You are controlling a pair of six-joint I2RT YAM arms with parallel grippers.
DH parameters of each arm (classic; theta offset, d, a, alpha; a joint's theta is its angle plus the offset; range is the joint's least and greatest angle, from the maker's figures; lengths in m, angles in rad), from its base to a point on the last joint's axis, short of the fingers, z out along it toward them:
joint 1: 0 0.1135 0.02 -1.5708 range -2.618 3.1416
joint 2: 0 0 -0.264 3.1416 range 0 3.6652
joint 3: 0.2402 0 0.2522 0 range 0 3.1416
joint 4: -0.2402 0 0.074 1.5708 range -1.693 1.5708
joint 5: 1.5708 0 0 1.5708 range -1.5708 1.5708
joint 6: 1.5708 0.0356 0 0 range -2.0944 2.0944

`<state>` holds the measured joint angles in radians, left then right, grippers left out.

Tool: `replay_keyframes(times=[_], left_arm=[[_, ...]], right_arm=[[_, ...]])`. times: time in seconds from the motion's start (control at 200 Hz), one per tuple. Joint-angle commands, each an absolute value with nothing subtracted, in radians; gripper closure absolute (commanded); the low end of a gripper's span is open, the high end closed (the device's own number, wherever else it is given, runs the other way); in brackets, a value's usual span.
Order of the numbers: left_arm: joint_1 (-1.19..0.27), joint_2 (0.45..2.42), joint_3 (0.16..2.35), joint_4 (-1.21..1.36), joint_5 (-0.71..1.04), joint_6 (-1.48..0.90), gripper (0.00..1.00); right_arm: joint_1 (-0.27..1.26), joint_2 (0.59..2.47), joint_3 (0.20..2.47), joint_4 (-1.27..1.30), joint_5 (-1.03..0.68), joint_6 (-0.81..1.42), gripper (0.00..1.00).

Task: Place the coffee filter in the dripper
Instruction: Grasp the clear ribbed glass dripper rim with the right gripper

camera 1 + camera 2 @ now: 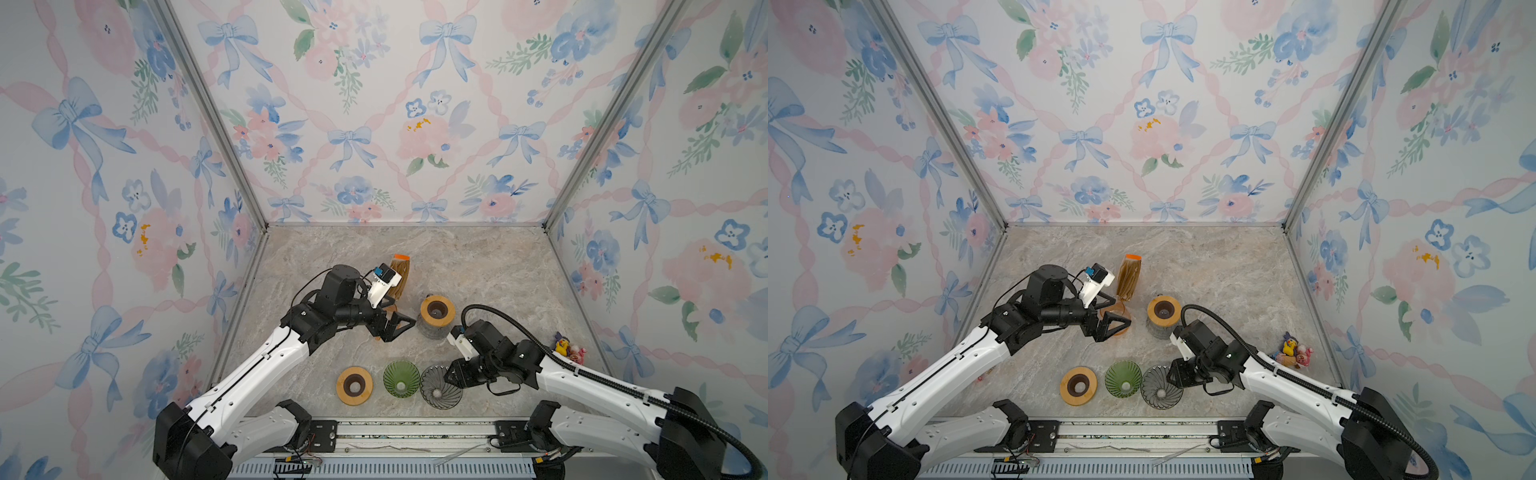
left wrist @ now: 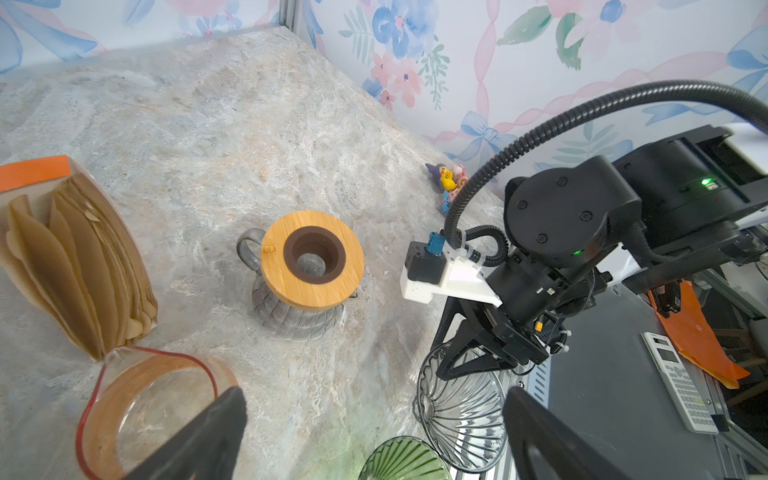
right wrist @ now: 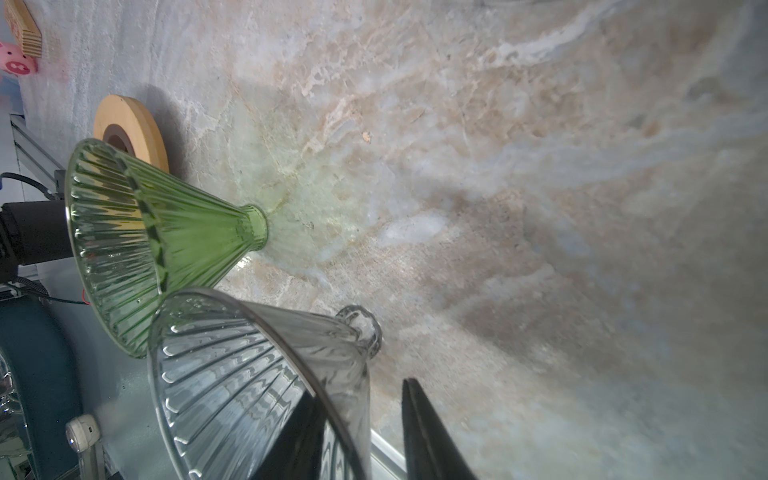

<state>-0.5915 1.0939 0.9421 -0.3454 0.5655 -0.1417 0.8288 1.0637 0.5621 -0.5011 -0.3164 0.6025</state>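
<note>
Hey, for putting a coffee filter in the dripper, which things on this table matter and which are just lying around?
For the job: coffee filters; clear dripper, with the right gripper astride its rim.
Lying about: green dripper, apparently spare; loose wooden ring; carafe with wooden collar; red-rimmed jug; toy figures.

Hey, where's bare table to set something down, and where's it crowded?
Widest bare marble: from the back wall to the filter pack and wood-topped server. Smaller patch: behind the toys. Crowded: front row of wooden ring, green dripper, clear dripper, right claw astride its rim.
</note>
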Motion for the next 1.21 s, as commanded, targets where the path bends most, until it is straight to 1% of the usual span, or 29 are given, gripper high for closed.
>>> replay_keyframes(times=[0.0,0.285,0.53,1.05,1.2], left_arm=[[-0.597,1.083,0.942,-0.338,0.568,-0.137,0.02],[-0.597,1.084,0.942,-0.337,0.568,-0.138,0.02],[-0.597,1.078,0.942,-0.338,0.567,-0.137,0.02],[-0.597,1.074,0.942,-0.338,0.568,-0.138,0.02],[-0.597,1.072,0.941,-0.337,0.569,-0.138,0.02]], right_arm=[[0.849,1.077,0.544,-0.487,-0.301,0.613,0.67],[0.865,1.100,0.547,-0.480,-0.292,0.614,0.70],[0.868,1.092,0.551,-0.485,-0.272,0.617,0.76],[0.867,0.989,0.569,-0.574,-0.189,0.618,0.87],[0.864,0.967,0.575,-0.589,-0.172,0.618,0.88]])
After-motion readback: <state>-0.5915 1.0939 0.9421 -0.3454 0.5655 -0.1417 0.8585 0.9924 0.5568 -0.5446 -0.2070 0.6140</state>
